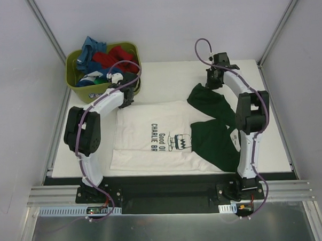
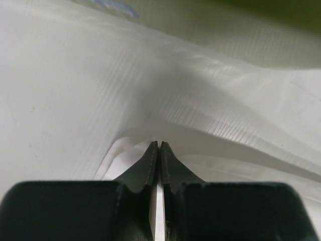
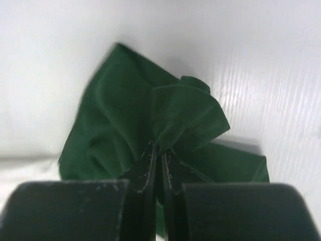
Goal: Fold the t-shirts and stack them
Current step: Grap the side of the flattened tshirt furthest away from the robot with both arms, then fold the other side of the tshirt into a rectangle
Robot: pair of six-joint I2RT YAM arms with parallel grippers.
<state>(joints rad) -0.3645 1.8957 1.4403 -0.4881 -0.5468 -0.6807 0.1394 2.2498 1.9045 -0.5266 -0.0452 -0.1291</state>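
The cream t-shirt (image 1: 151, 134) with the black cartoon print lies spread on the white table, its dark green sleeves (image 1: 215, 139) at the right. My left gripper (image 1: 127, 98) is at the shirt's far left corner. In the left wrist view it (image 2: 159, 146) is shut, with a thin strip of cream cloth (image 2: 125, 150) pinched between the fingers. My right gripper (image 1: 211, 82) is at the far green sleeve (image 1: 201, 96). In the right wrist view it (image 3: 161, 150) is shut on a bunched fold of the green sleeve (image 3: 165, 108), raised off the table.
An olive-green plastic tub (image 1: 73, 76) stands at the far left corner and holds blue (image 1: 91, 49), red (image 1: 115, 56) and green crumpled shirts. The left arm reaches along the tub's near side. White walls enclose the table (image 1: 274, 142).
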